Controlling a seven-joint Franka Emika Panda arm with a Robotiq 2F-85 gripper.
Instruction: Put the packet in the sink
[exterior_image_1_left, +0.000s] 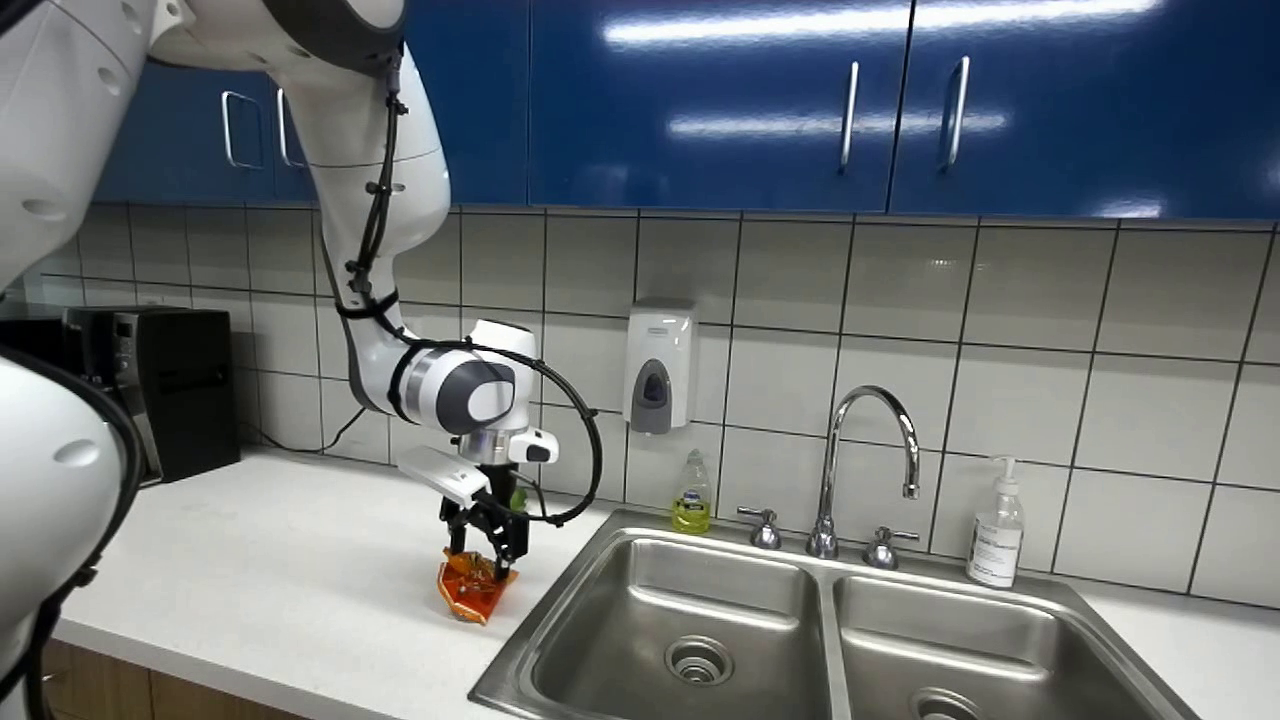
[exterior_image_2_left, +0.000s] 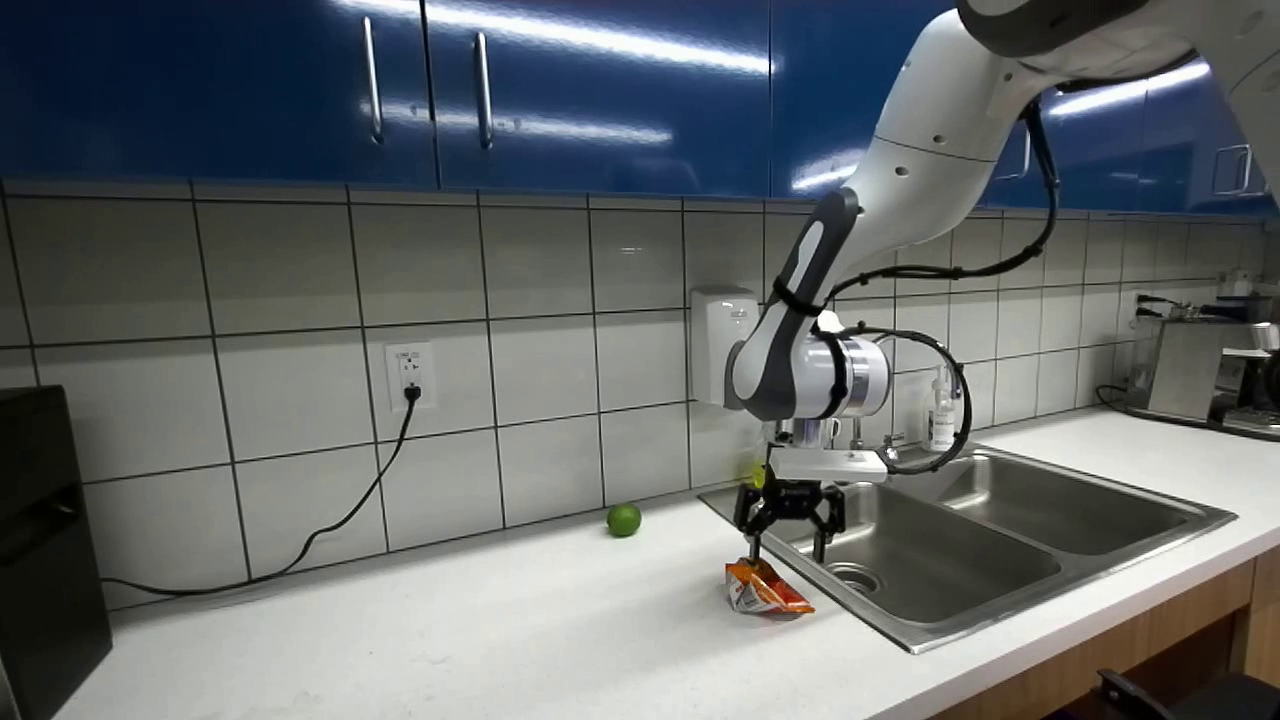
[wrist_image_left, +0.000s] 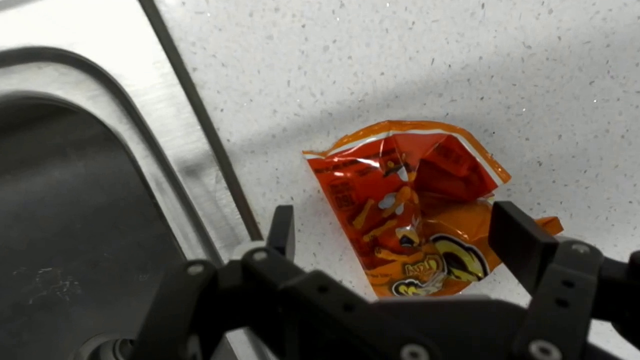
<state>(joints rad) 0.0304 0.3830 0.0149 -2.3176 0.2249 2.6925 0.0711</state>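
The packet is an orange and red crumpled snack bag. It lies on the white counter beside the sink in both exterior views and fills the middle of the wrist view. My gripper points down over it in both exterior views. In the wrist view the gripper is open, with the packet between its fingers. The right finger overlaps the packet's edge; the left finger is apart from it. I cannot tell whether a fingertip touches it. The steel double sink is close beside the packet.
A faucet, a yellow soap bottle and a pump bottle stand along the sink's back edge. A lime lies by the wall. A wall dispenser hangs above. A black machine stands on the counter.
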